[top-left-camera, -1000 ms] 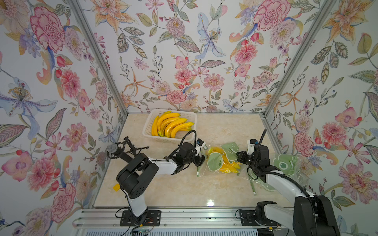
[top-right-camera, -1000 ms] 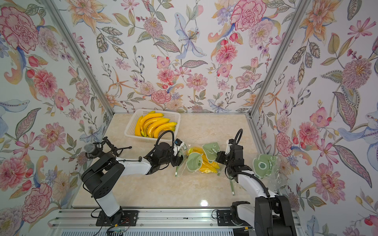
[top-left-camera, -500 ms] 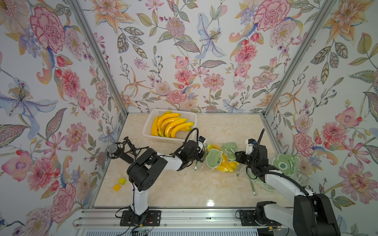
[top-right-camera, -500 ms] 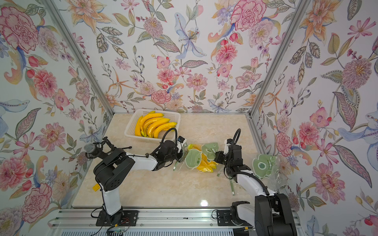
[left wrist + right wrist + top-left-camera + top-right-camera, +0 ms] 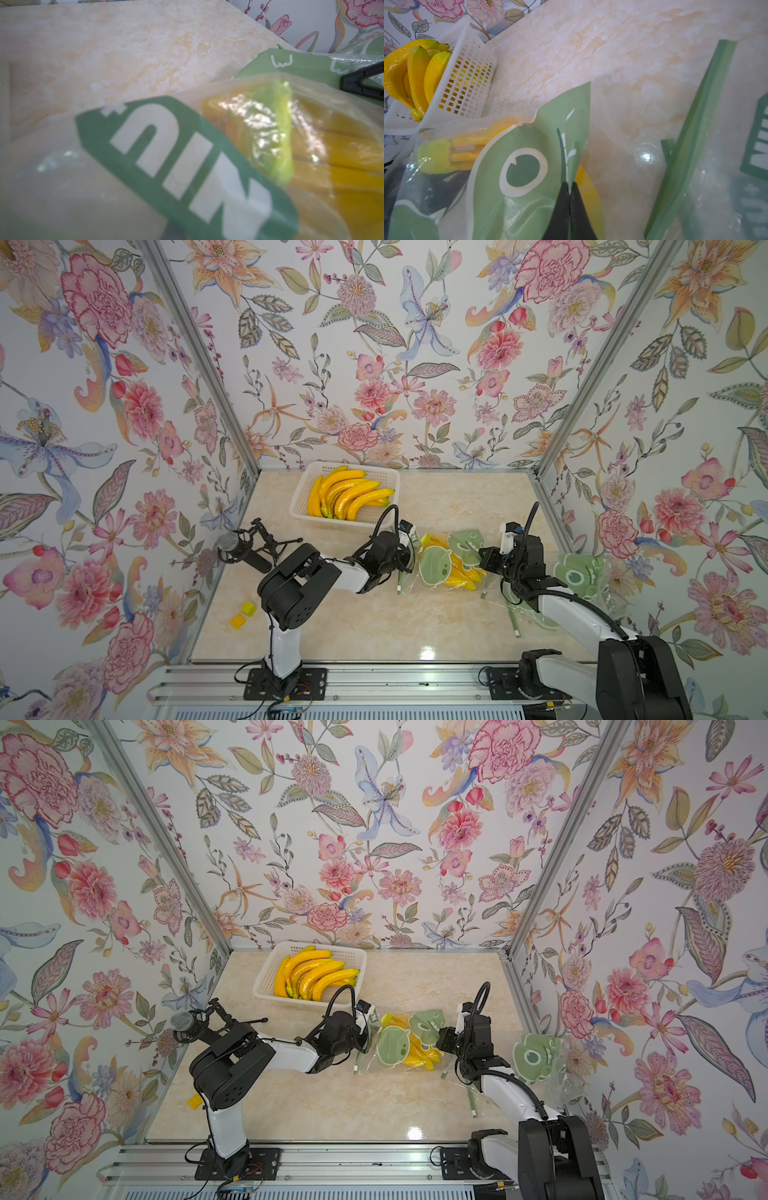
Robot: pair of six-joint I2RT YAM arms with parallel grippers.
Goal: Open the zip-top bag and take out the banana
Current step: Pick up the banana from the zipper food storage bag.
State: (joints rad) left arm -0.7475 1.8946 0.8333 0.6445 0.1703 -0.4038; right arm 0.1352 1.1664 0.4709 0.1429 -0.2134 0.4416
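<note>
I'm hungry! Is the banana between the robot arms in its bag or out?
In. The yellow banana shows through the clear zip-top bag, plastic covering it.

Yellow banana inside crumpled zip-top bag

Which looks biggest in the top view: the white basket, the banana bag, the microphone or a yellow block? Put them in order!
1. white basket
2. banana bag
3. microphone
4. yellow block, the smallest
</note>
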